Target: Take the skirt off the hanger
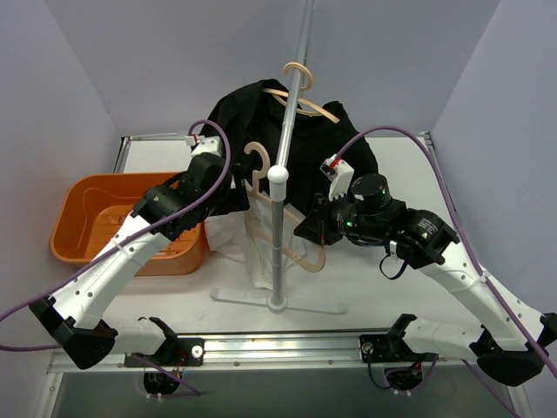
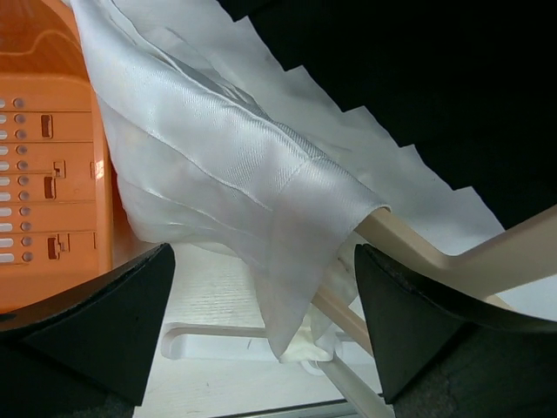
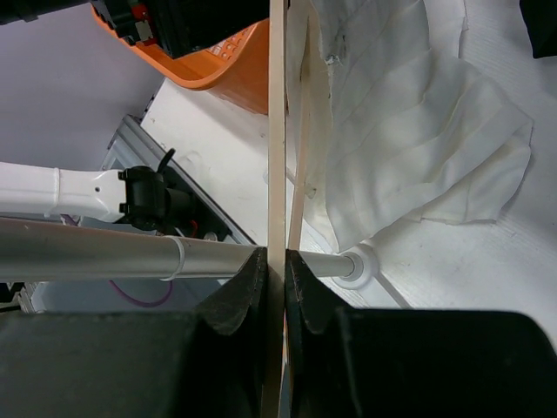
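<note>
Right gripper has its jaws squeezed tight on the thin wooden bar of the hanger, right where it crosses the metal rack pole. Left gripper is wide open, with a corner of the white skirt hanging in the gap between its fingers. The skirt's on the hanger, draped over one arm of it, held up by the right gripper in front of a black garment, orange basket just to the left

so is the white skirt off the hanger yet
No, it's on: the white skirt drapes over the wooden hanger, clearest from the left wrist.
</note>
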`<move>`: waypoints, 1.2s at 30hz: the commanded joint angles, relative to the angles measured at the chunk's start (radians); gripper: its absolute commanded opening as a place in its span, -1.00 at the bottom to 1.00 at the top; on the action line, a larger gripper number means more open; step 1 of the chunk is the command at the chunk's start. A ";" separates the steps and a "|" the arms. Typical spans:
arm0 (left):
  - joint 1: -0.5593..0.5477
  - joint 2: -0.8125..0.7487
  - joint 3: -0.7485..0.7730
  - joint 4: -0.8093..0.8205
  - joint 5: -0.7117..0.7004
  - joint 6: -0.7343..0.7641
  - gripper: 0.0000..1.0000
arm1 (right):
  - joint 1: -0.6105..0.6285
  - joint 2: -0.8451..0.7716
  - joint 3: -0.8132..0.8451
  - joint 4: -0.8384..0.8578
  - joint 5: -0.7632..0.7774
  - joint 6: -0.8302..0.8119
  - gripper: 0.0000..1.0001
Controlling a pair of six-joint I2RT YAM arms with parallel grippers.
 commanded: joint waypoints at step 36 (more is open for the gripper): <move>0.239 0.002 0.107 0.077 0.111 0.133 -0.95 | 0.005 -0.201 0.055 -0.129 0.054 0.008 -1.00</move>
